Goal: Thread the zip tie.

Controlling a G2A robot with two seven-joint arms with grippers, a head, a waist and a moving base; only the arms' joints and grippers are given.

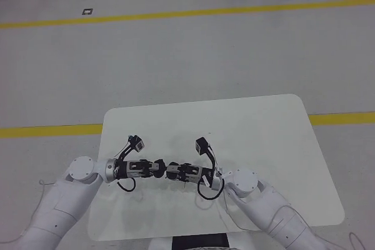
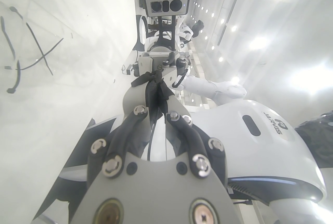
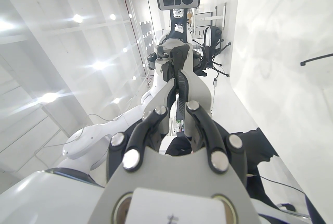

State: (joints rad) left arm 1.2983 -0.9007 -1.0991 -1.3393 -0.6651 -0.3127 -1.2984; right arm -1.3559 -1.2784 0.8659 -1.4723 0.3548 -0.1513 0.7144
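From the top, my left gripper (image 1: 155, 167) and right gripper (image 1: 178, 170) meet tip to tip over the worktop (image 1: 262, 137). Left wrist view: my jaws are squeezed shut on the thin black zip tie (image 2: 153, 131), which runs back from their tips. Right wrist view: those jaws are squeezed shut too.

No lettering, number or sign is legible on the counter (image 1: 269, 125). A small dark-framed square marker (image 1: 87, 11) lies on the floor (image 1: 175, 56) well beyond the counter's far edge, near a yellow line (image 1: 206, 13), its content too small to read. A white label (image 3: 177, 205) on the right wrist housing carries a mark cut off by the frame edge, illegible.
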